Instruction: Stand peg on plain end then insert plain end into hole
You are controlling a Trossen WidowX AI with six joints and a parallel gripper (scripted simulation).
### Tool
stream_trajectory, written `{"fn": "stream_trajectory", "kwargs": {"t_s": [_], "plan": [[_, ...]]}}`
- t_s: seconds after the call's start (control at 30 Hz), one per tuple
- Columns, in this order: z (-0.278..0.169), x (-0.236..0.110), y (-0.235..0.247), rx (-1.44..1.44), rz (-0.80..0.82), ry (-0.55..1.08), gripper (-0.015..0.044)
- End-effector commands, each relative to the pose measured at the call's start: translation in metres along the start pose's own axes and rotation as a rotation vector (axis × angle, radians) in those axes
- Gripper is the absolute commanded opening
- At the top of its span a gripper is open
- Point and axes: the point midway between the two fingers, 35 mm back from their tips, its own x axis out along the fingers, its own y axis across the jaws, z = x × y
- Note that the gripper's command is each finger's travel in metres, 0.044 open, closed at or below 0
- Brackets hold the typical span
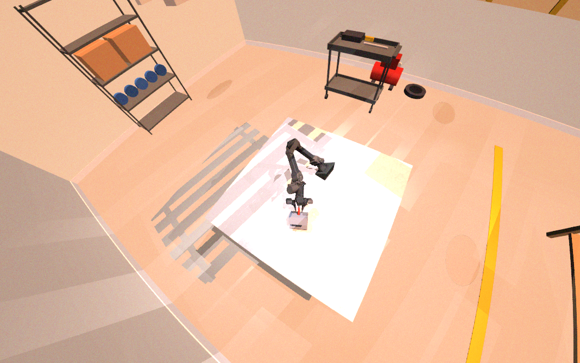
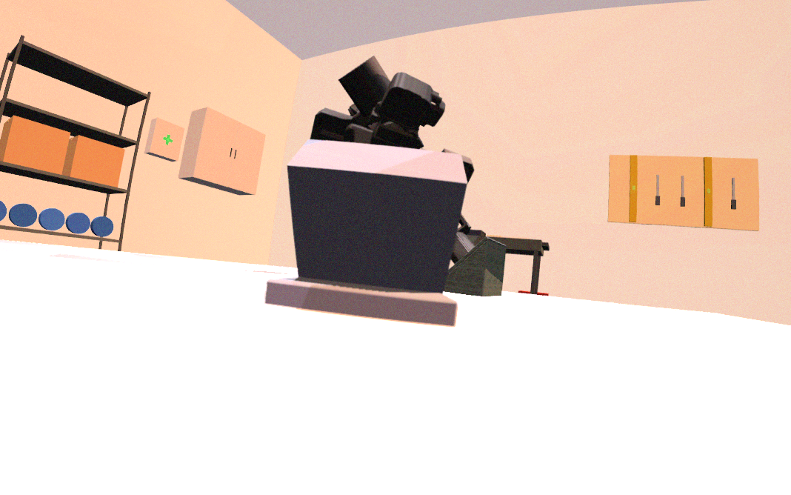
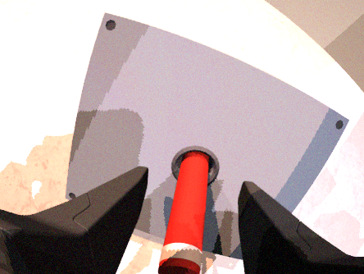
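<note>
I see the peg seated in the panel hole, my gripper jaws wide and holding nothing; only backing away remains.

Open gaps either side of the peg between the spread jaws, panel face ahead.

Top cam sits way up high, angled down on the whole room, so my arm is tiny in the middle of the white tabletop. Exterior cam is parked low, almost at tabletop level, close behind the panel block, looking back toward me with the wall behind. Wrist cam rides on my tool, staring right down the sloped panel from close up. All three share that block; top and exterior also share the shelf rack.
</note>
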Motion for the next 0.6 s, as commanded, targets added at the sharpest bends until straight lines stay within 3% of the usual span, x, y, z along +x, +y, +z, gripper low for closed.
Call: {"fn": "stream_trajectory", "kwargs": {"t_s": [0.0, 0.2, 0.57], "plan": [[0.000, 0.000, 0.000, 0.000, -0.001, 0.000, 0.0289], [0.000, -0.003, 0.000, 0.000, -0.001, 0.000, 0.0440], [0.002, -0.018, -0.001, -0.001, 0.000, -0.003, 0.0440]]}}
